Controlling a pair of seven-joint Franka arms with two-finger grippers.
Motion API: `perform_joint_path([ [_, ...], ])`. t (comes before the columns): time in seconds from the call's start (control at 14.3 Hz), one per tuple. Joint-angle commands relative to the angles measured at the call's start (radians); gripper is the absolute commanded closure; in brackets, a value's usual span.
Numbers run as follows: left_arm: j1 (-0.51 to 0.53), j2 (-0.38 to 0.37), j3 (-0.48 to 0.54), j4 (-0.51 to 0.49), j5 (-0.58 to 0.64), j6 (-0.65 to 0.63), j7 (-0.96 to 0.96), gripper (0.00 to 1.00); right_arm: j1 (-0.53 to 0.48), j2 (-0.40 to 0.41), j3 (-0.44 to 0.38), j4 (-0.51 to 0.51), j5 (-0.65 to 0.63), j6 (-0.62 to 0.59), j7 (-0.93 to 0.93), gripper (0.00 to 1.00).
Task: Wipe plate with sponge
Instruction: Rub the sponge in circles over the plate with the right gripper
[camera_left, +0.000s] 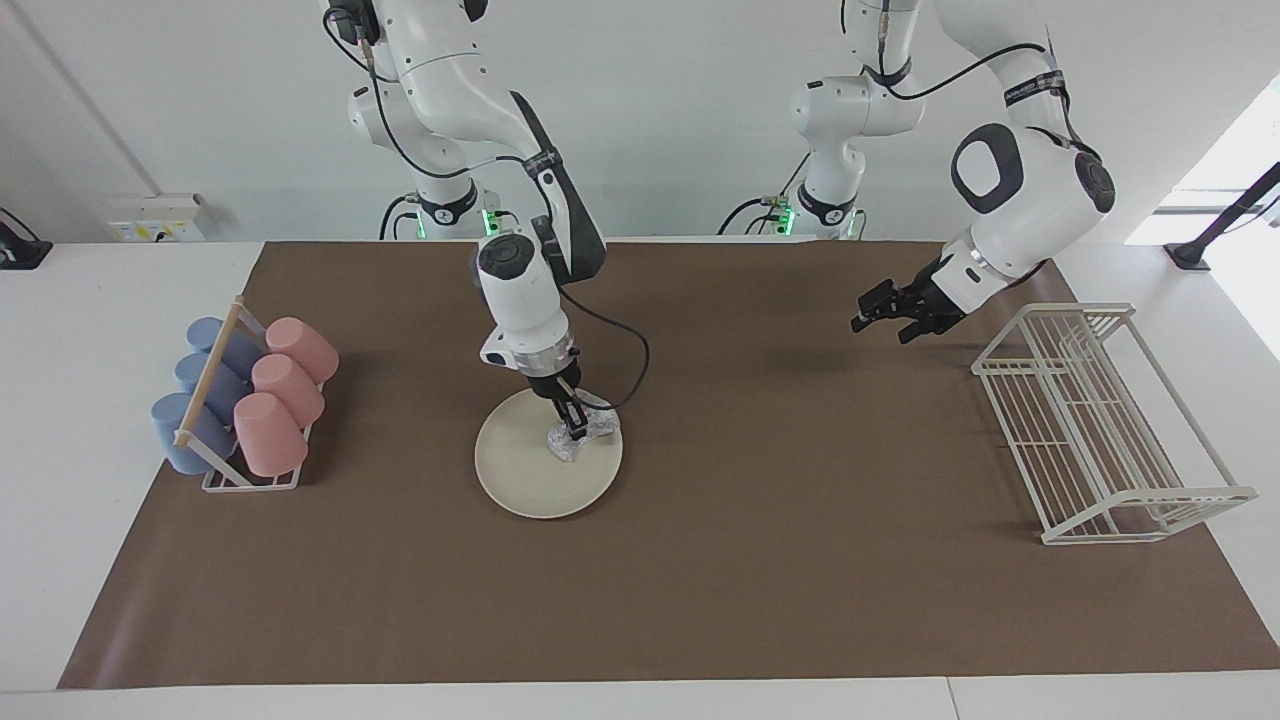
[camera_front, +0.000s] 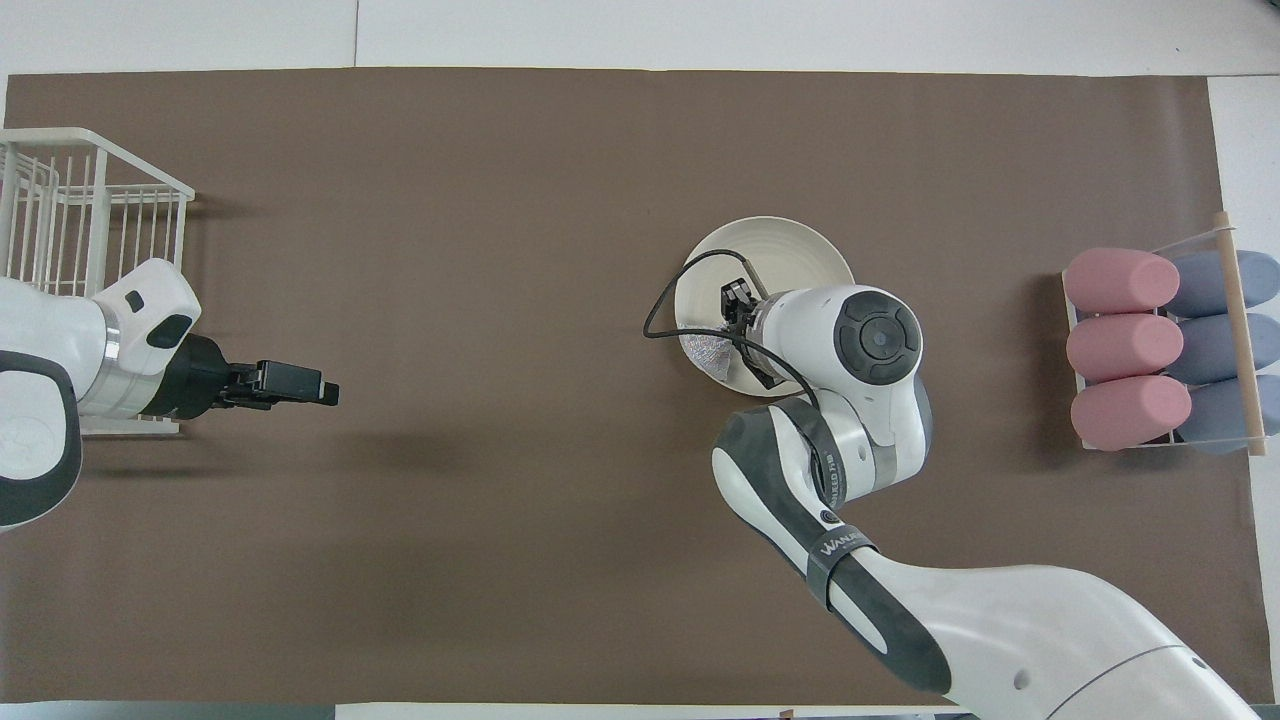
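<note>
R gripper (camera_left: 574, 427) had its jaws pinched on sponge (camera_left: 581, 438), pressed on plate (camera_left: 530, 475) at rim toward L arm. L gripper (camera_left: 872, 309) waited w/ jaws spread, well apart from plate.

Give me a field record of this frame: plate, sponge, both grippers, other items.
plate: flat on the brown mat
sponge: on the plate, at its rim toward the left arm's end
right gripper: jaws shut on the sponge, pressing it to the plate
left gripper: open, empty, waiting over the mat beside the wire rack
cups: pink and blue, in a holder at the right arm's end
</note>
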Motion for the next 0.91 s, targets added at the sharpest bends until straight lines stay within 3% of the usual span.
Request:
perform_joint_path([
  [0.0, -0.003, 0.009, 0.001, 0.012, 0.021, 0.025, -0.019, 0.00, -0.078, -0.002, 0.008, -0.029, 0.023, 0.016, -0.153, 1.00],
  [0.21, -0.001, 0.009, 0.001, 0.012, 0.021, 0.028, -0.019, 0.00, -0.160, 0.001, 0.008, -0.028, 0.023, 0.017, -0.346, 1.00],
  [0.35, -0.001, 0.009, 0.001, 0.014, 0.021, 0.029, -0.019, 0.00, -0.161, 0.003, 0.008, -0.029, 0.023, 0.016, -0.376, 1.00],
  [0.84, -0.001, -0.004, 0.002, 0.027, 0.023, 0.031, -0.021, 0.00, 0.020, -0.013, 0.008, -0.065, 0.023, 0.023, -0.032, 1.00],
])
